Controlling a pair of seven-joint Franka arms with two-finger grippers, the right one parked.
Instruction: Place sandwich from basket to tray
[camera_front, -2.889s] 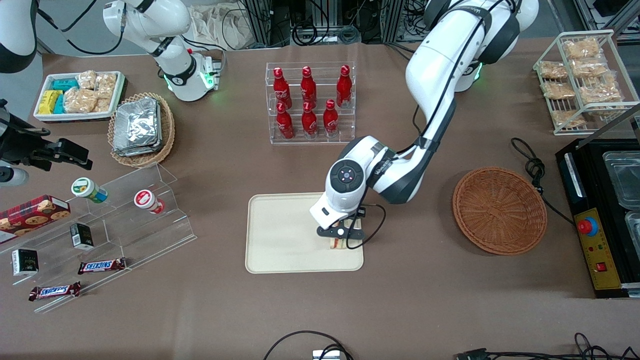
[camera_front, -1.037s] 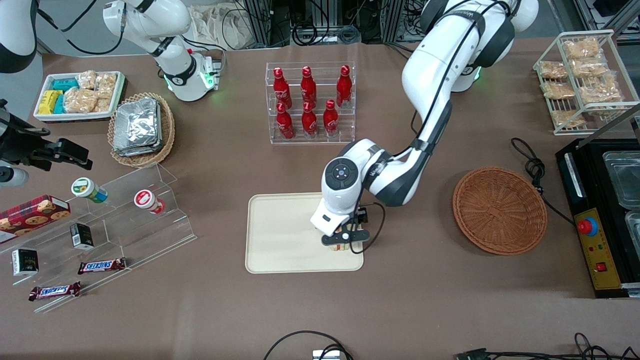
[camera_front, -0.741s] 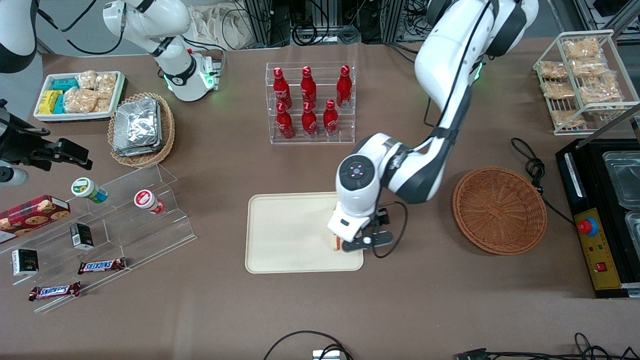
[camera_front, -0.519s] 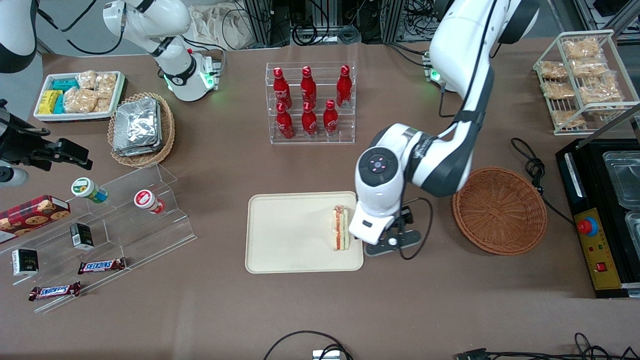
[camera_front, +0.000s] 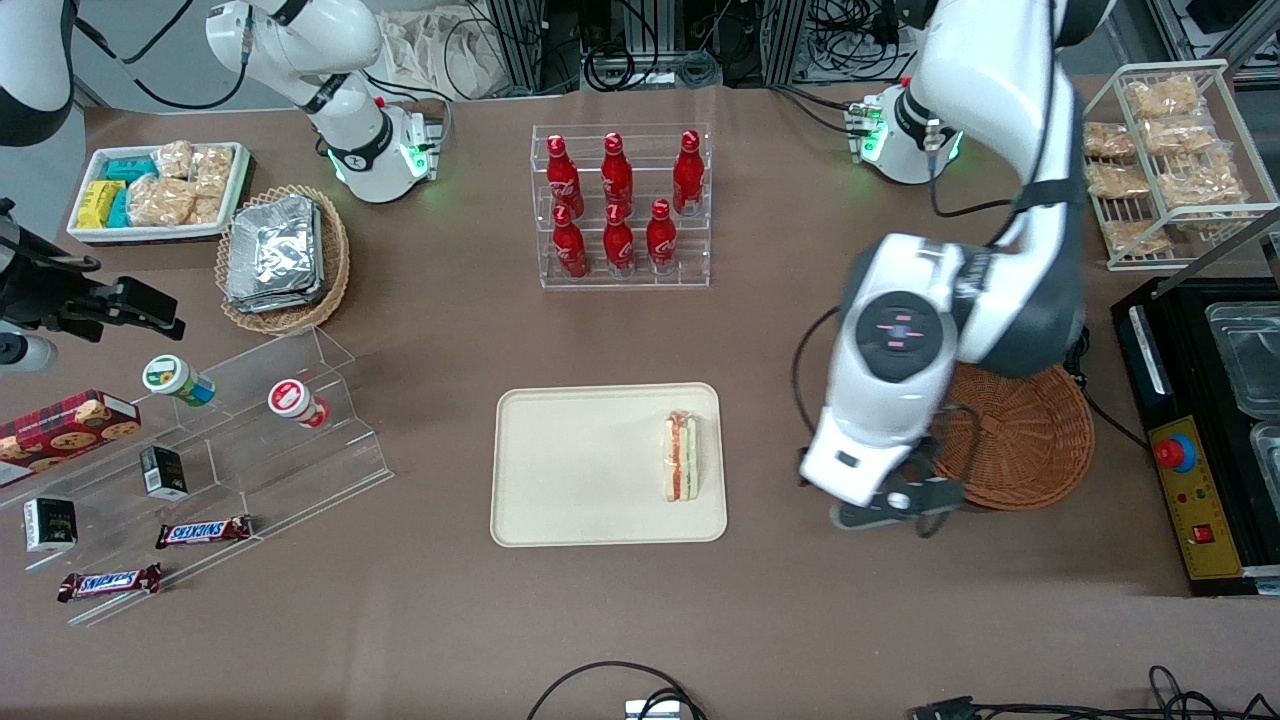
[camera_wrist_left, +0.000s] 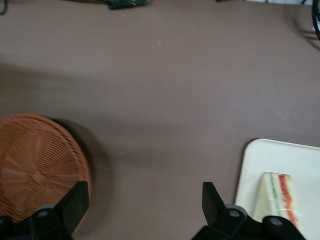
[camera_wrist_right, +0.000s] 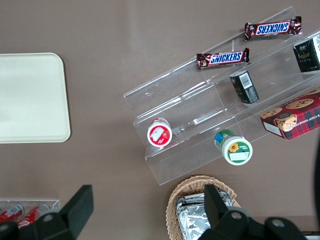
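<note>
One sandwich (camera_front: 682, 457) lies on the tray (camera_front: 580, 480), so the job looks done. My gripper (camera_wrist_left: 142, 200) hangs wide and empty above bare table between tray and basket (camera_front: 1020, 440).

- The left arm reaches down from its base, with the elbow bent and the wrist pointing down to the table.
- The gripper (camera_front: 885, 510) (camera_wrist_left: 142, 200) hangs above the table surface, its 2 fingers (camera_wrist_left: 75, 202) spread wide apart, holding nothing.
</note>
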